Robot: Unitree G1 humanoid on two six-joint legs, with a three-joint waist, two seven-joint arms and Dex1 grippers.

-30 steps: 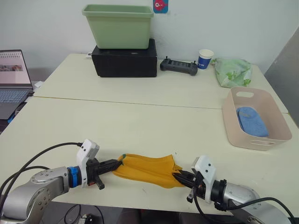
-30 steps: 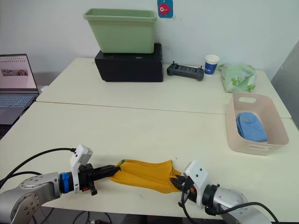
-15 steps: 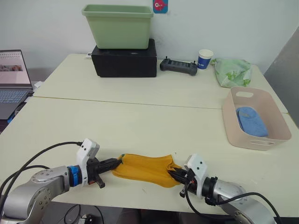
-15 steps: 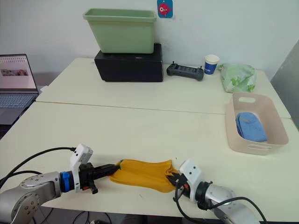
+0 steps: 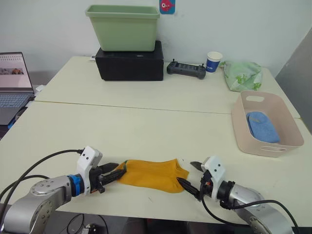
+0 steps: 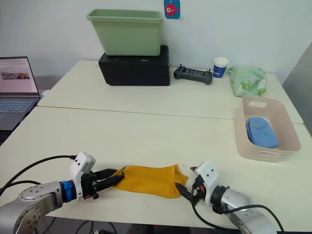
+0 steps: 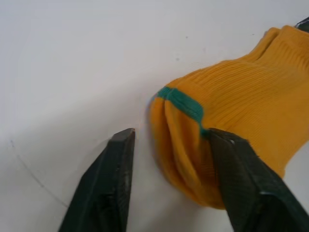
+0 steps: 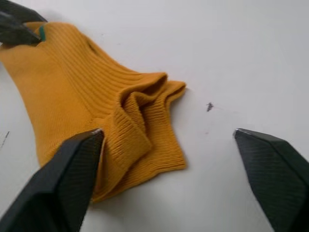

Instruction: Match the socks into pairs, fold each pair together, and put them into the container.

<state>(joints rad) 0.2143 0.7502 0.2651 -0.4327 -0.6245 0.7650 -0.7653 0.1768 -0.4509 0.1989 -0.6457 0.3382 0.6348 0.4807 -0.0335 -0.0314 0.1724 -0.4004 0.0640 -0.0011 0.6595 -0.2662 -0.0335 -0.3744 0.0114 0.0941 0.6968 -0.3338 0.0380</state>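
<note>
A mustard-yellow sock pair (image 5: 151,174) lies flat on the table near the front edge, one sock stacked on the other. Its left end carries a small green mark (image 7: 182,99). My left gripper (image 5: 117,171) is open at that end, with the sock's tip lying between its black fingers (image 7: 108,179). My right gripper (image 5: 187,173) stands wide open at the other end, and the cuff (image 8: 140,125) lies loose between its fingers. The pink container (image 5: 243,127) sits at the right with a light blue sock (image 5: 262,126) inside.
At the back are a green tub (image 5: 123,27) on a black box (image 5: 129,61), a black controller (image 5: 186,69), a paper cup (image 5: 214,61) and a pale green plastic bag (image 5: 242,74). A laptop (image 5: 12,83) stands at the far left.
Both grippers were shut on the yellow pair's ends, holding it stretched. Both have opened and let go, and the pair now rests flat on the table.
</note>
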